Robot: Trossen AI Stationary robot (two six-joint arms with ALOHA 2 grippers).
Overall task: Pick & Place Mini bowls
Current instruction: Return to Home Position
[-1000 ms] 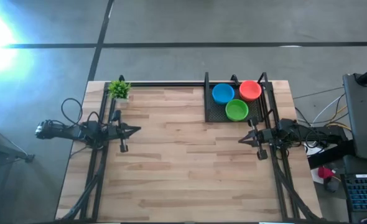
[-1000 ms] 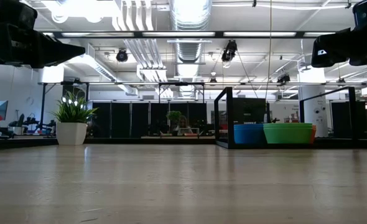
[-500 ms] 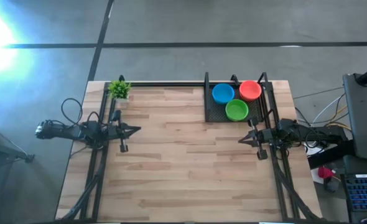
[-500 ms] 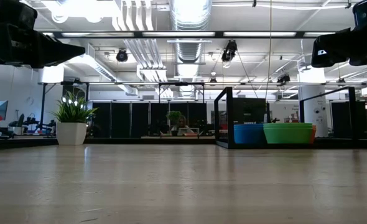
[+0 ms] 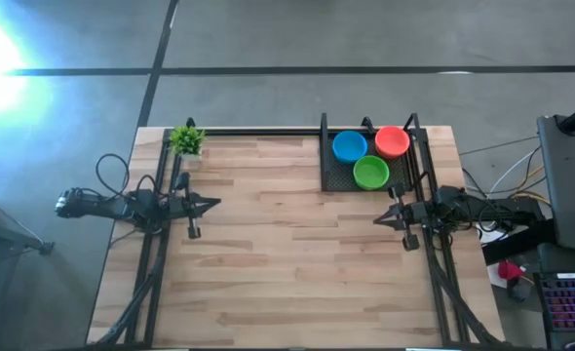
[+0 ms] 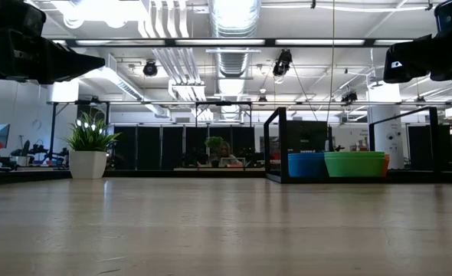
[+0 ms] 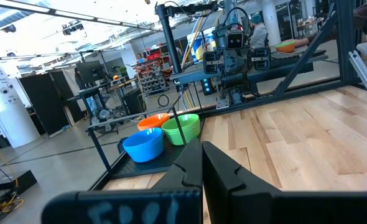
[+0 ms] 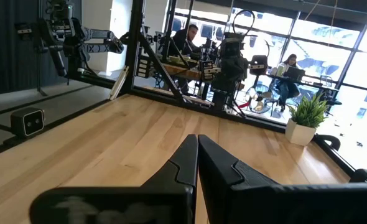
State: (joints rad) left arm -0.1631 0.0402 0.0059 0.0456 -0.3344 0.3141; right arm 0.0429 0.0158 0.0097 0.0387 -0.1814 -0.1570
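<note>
The near half of the wooden table (image 5: 287, 283) is bare boards; in the low view it fills the lower frame with nothing standing on it.

Midway across, the two arms lie at the table's side edges, pointing inward at each other; the left gripper (image 5: 212, 204) sits at the left edge and the right gripper (image 5: 378, 220) at the right edge, well apart. Each wrist view shows its own fingers pressed together along a thin seam, so both grippers are closed tight and hold nothing. In the low view only dark arm parts show in the upper corners, cut off by the frame, and their tips are hard to read there.

At the far right of the table stands a black wire rack (image 5: 325, 161); inside it are the blue bowls (image 5: 349, 146), the orange bowls (image 5: 392, 141) beside them at the back, and the green bowls (image 5: 370, 173) in front, touching or nearly touching. From above each pile looks like a single bowl, and how many are nested in each cannot be told. In the low view the orange pile is almost wholly hidden behind the green one; only a sliver shows at its right.

At the far left corner stands a small potted plant (image 5: 186, 140).

Beyond the table, the right wrist view shows a seated person (image 8: 289, 65) at a desk, too far off to make out more.
</note>
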